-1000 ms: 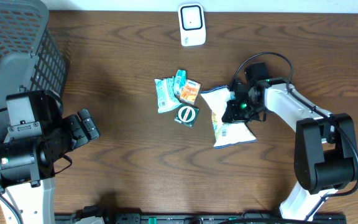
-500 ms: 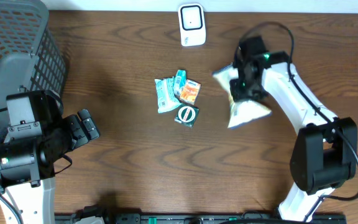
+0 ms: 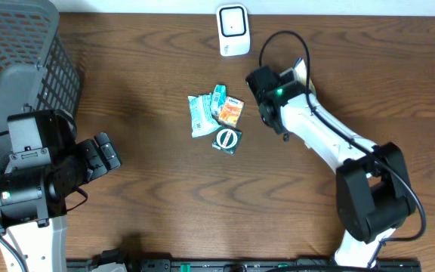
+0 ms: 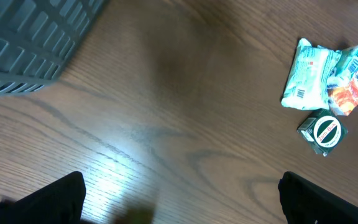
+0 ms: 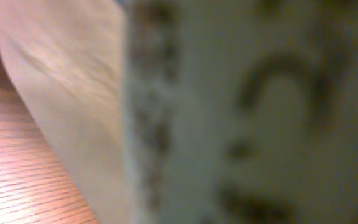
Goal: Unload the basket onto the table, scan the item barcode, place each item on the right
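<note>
Overhead light was even and fairly bright, and the picture was sharp, with a soft, broad shadow on the wooden table (image 3: 165, 196) just right of the grey basket (image 3: 21, 53). In the left wrist view a white glare patch lay on the wood below and right of the basket, with a dim smudge of shadow further right. The right wrist view was almost wholly out of focus: a pale packet (image 5: 229, 112) filled it, its dark print smeared.

From overhead, looks straight down on the whole table (image 3: 157, 219) from far off. From the left wrist, faces down and ahead from fairly high, sharing the basket (image 4: 36, 43) at upper left and the small packets (image 4: 322, 81) at upper right with the overhead view. From the right wrist, sits almost against a pale bag (image 5: 241, 112), blurred.
</note>
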Robot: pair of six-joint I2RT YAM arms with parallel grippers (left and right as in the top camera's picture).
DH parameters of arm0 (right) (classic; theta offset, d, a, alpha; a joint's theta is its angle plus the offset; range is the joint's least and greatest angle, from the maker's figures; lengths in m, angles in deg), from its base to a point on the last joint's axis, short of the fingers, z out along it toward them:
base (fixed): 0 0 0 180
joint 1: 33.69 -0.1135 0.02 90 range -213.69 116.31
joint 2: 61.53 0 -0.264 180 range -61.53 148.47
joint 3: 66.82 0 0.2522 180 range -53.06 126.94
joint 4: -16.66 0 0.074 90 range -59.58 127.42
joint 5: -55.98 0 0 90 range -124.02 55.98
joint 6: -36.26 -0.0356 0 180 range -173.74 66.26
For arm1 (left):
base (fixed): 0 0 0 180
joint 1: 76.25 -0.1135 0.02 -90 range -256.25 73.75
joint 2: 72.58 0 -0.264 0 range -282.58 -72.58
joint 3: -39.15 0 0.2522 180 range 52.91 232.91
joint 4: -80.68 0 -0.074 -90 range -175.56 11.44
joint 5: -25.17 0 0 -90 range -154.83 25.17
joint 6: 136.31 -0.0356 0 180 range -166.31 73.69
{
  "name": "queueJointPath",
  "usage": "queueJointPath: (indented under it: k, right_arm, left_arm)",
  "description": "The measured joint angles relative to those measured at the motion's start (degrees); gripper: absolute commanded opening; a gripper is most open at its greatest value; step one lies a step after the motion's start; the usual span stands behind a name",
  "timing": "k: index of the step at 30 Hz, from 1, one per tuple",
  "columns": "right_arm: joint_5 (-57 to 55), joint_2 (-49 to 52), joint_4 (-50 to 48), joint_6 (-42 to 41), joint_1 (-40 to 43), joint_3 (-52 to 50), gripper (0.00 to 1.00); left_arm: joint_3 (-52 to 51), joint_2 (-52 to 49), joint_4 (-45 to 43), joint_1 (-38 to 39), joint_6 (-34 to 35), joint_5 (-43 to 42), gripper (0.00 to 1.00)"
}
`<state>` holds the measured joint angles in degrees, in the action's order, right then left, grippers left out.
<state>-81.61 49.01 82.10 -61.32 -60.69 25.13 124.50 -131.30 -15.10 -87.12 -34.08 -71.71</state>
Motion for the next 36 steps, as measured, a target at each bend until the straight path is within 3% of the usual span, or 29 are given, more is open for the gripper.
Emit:
queueJointPath:
  k: [5,6,7,8,11,14,30,36]
  right_arm:
    - [-0.7,2.0,0.1,-1.1,-0.2,-3.1,0.17]
    - [-0.3,2.3,0.0,-1.2,-0.4,-3.1,0.24]
    - [0.2,2.3,0.0,-1.6,-0.8,-3.1,0.4]
    - [1.5,2.4,-0.3,-1.5,-1.5,-3.2,0.48]
    - [5.7,2.3,-0.4,-1.7,-3.1,-3.1,0.61]
    - [10.9,2.3,-0.6,-2.2,-4.9,-3.1,0.86]
    - [30.5,2.3,1.6,-2.3,-12.6,1.0,0.94]
    - [35.2,2.4,9.2,-3.3,-12.4,7.5,0.96]
  left_arm:
    - [0.0,0.0,0.0,0.0,0.0,0.0,0.98]
    - [0.0,0.0,0.0,0.0,0.0,0.0,0.97]
    - [0.0,0.0,0.0,0.0,0.0,0.0,0.97]
    - [0.0,0.0,0.0,0.0,0.0,0.0,0.98]
    - [0.0,0.0,0.0,0.0,0.0,0.0,0.98]
    - [0.0,0.0,0.0,0.0,0.0,0.0,0.97]
    - [0.0,0.0,0.0,0.0,0.0,0.0,0.98]
    - [0.0,0.0,0.0,0.0,0.0,0.0,0.98]
